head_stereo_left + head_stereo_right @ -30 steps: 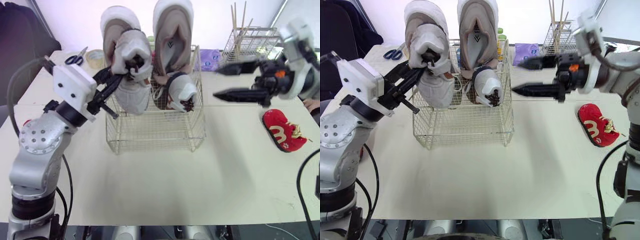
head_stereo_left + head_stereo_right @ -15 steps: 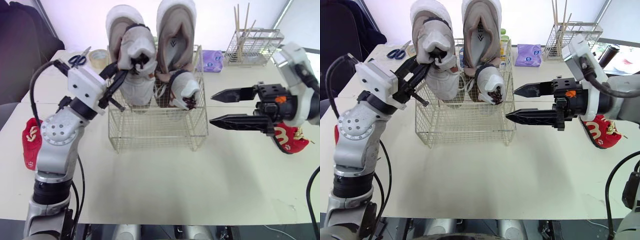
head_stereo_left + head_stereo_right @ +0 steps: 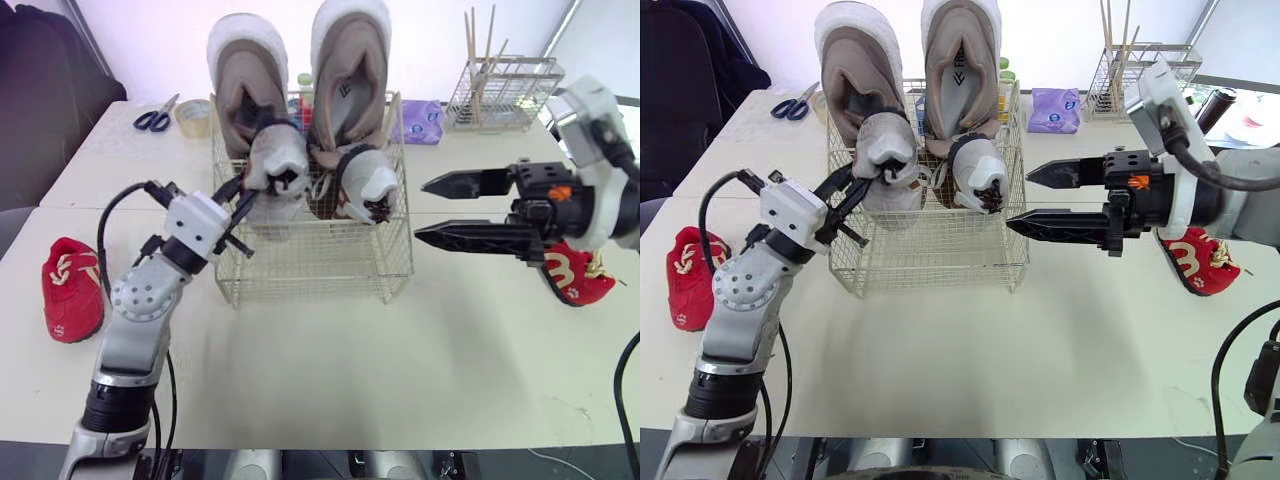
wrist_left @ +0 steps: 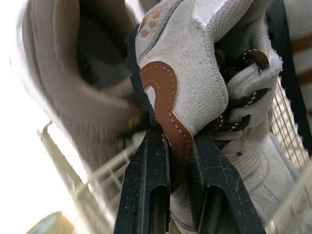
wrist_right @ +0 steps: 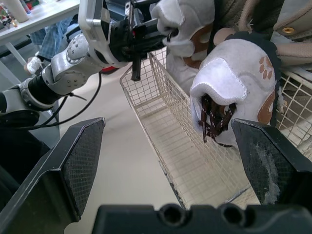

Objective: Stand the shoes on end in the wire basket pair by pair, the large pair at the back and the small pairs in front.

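Observation:
The wire basket [image 3: 310, 270] stands mid-table. Two large beige shoes [image 3: 245, 60] [image 3: 350, 60] stand on end at its back. In front of them are two small white shoes with brown trim. My left gripper [image 3: 240, 195] is shut on the left small white shoe [image 3: 275, 165], pinching its heel edge between the fingers [image 4: 146, 195], and holds it low inside the basket's front left. The right small white shoe [image 3: 365, 180] leans in the front right. My right gripper [image 3: 422, 210] is open just right of the basket. Red small shoes lie on the table at left [image 3: 70, 285] and right [image 3: 572, 278].
Scissors [image 3: 152, 118] and a tape roll [image 3: 192, 115] lie behind the basket on the left. A purple packet [image 3: 420, 120] and a wire rack with sticks [image 3: 500, 85] stand at the back right. The near table area is bare.
My left arm has brought the small white shoe down from above the rim into the basket. The right gripper moved a little beside the basket and stays open.

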{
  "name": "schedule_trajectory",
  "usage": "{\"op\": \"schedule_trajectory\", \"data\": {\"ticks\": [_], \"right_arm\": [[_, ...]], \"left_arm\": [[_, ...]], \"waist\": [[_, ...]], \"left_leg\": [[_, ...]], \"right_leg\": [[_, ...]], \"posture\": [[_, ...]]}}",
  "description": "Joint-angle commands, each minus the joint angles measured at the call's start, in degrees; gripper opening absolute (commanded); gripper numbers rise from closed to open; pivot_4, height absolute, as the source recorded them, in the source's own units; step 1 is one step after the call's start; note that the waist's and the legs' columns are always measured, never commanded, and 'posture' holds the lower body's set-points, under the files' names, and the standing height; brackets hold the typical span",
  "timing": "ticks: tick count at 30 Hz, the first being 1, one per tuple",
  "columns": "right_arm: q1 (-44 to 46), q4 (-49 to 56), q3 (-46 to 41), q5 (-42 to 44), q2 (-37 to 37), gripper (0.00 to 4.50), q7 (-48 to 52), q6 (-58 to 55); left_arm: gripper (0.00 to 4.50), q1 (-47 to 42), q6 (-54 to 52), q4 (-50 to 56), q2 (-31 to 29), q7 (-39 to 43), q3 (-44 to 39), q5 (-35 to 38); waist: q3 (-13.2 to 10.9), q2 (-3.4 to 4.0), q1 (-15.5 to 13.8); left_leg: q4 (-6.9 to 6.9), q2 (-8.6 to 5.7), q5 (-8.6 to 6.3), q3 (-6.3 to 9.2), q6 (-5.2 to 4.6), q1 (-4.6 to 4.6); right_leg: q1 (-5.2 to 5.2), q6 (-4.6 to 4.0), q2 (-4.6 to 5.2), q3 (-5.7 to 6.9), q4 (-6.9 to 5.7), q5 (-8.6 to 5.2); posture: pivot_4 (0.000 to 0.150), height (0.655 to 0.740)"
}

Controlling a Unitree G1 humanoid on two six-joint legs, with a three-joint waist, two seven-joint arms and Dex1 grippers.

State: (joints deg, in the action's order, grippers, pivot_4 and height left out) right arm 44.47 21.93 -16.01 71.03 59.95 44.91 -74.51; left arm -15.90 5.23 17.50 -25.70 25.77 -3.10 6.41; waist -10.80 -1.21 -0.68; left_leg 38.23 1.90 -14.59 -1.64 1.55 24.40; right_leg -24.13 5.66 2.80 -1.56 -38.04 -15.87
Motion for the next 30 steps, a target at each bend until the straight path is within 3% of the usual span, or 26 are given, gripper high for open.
{"op": "schedule_trajectory", "data": {"ticks": [1,19,27,30], "right_arm": [[1.38,-0.29,-0.39,-0.11,0.38,4.50,0.36,1.98],[-1.43,-3.59,5.01,-8.58,-1.86,4.50,7.93,11.42],[-1.65,-4.31,5.38,-10.08,-1.96,4.50,10.18,12.61],[-1.73,-4.79,5.70,-11.01,-2.13,4.50,10.91,13.07]], "left_arm": [[0.12,0.38,1.00,1.60,-0.20,-0.19,-1.02,-0.01],[0.12,3.97,-16.92,13.91,-3.22,-0.41,-6.64,8.47],[3.92,4.02,-18.75,14.62,-4.47,-0.41,-8.37,9.22],[3.92,4.27,-20.00,15.32,-4.69,-0.49,-9.78,10.14]], "waist": [[0.00,0.00,-0.01],[0.00,0.00,0.52],[0.00,0.00,0.27],[0.00,0.00,0.14]], "left_leg": [[0.00,0.00,0.00,0.00,0.00,0.00],[-0.05,0.06,0.00,0.05,0.00,-0.01],[-0.05,0.05,0.00,0.03,0.00,-0.01],[-0.04,0.05,0.00,0.03,0.00,0.00]], "right_leg": [[0.00,0.00,0.00,0.00,0.00,0.00],[-0.03,0.00,-0.07,0.00,0.01,0.00],[-0.04,0.00,-0.06,0.00,0.02,0.00],[-0.04,0.00,-0.06,0.00,0.02,0.00]], "posture": [[0.150,0.7400],[0.150,0.7400],[0.150,0.7400],[0.150,0.7400]]}}
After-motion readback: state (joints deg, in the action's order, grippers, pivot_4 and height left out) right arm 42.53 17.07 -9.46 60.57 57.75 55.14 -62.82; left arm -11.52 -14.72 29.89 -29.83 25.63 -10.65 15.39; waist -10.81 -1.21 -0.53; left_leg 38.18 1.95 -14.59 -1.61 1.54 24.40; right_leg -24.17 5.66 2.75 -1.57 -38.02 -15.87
